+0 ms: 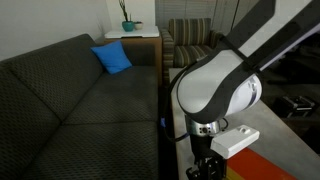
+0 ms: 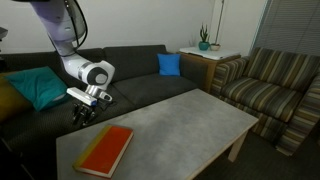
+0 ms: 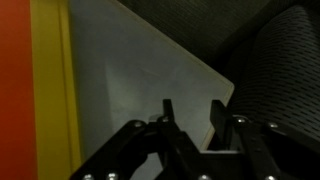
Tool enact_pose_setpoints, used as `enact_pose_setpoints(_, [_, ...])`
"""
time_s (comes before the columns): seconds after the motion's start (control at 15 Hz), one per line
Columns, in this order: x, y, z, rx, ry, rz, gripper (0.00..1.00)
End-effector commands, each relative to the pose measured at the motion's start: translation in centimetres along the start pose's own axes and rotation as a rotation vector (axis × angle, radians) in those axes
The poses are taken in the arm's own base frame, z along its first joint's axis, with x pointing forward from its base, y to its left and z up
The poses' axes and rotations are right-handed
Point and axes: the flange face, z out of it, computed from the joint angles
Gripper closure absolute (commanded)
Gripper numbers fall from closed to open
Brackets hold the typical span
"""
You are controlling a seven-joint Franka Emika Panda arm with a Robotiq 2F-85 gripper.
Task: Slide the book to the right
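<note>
The book (image 2: 104,150), orange-red with yellow side edges, lies flat at the near-left end of the grey coffee table (image 2: 180,125). In the wrist view its cover and yellow edge (image 3: 45,90) fill the left side. A corner of it shows in an exterior view (image 1: 262,166). My gripper (image 2: 82,117) hangs over the table's back-left corner, just beyond the book and not touching it. Its fingers (image 3: 190,110) stand apart with nothing between them, above the bare tabletop near the table's edge.
A dark grey sofa (image 2: 140,70) runs behind the table, with a blue cushion (image 2: 169,64) and a teal cushion (image 2: 40,88) on it. A striped armchair (image 2: 275,85) stands at the right. A side table with a plant (image 2: 205,45) is behind.
</note>
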Motion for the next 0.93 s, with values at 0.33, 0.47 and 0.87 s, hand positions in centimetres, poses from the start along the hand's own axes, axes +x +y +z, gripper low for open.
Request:
enact_pose_setpoints(0.33, [1.7, 3.7, 1.7, -0.031, -0.005, 0.148, 1.0])
enact_pose_setpoints(0.47, [2.1, 4.2, 1.6, -0.031, 0.005, 0.164, 1.0])
enact_pose_setpoints(0.87, [2.0, 4.9, 0.8, -0.088, 0.016, 0.243, 1.0])
